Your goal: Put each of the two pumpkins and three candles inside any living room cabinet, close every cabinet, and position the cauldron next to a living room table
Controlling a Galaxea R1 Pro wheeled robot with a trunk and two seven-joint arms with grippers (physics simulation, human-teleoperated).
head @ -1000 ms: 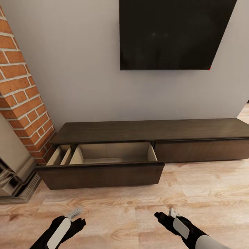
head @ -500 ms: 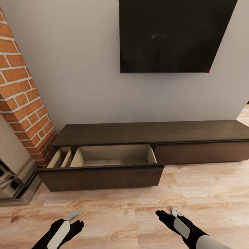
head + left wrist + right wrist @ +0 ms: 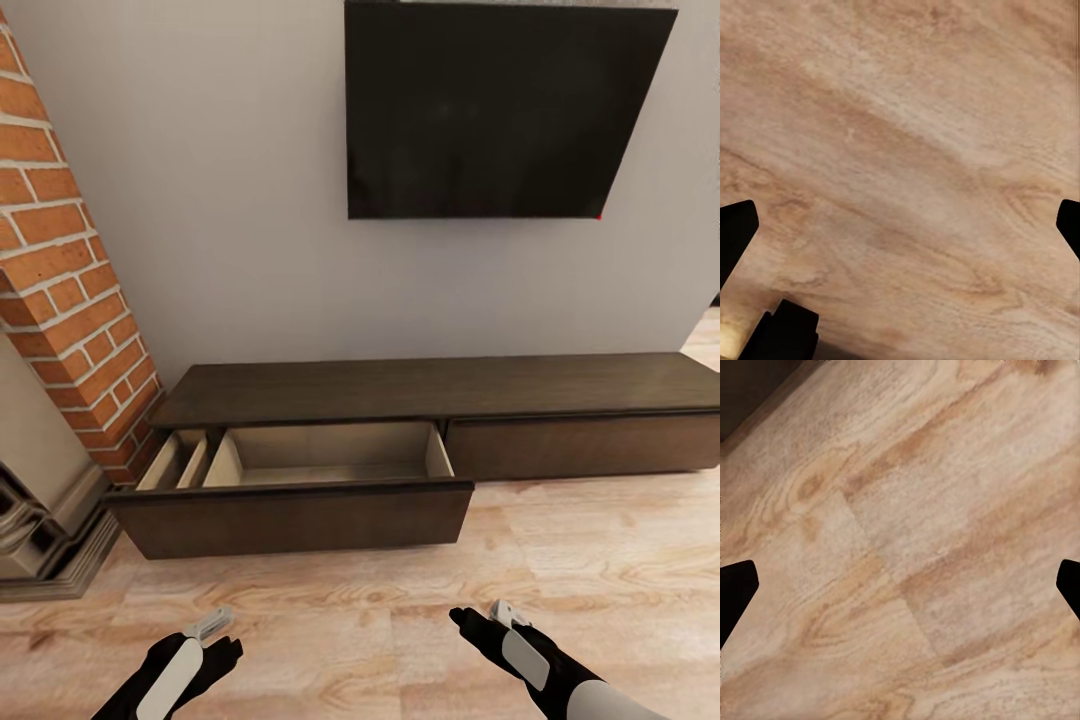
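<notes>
Camera view has crept back from the cabinet [image 3: 430, 395] over 1 second; its left drawer [image 3: 300, 500] stays open and looks empty. Left gripper [image 3: 900, 225] and right gripper [image 3: 900, 585] hang spread and empty above the wooden floor [image 3: 560, 560], so I judge fetching comes next.

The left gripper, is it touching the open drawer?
Apart. In the head view a wide strip of bare wooden floor lies between the left gripper and the front of the cabinet's open drawer.

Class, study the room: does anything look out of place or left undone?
The cabinet's left drawer stands pulled out, its visible interior bare, while the right drawer is shut. Nothing looks spilled or damaged.
</notes>
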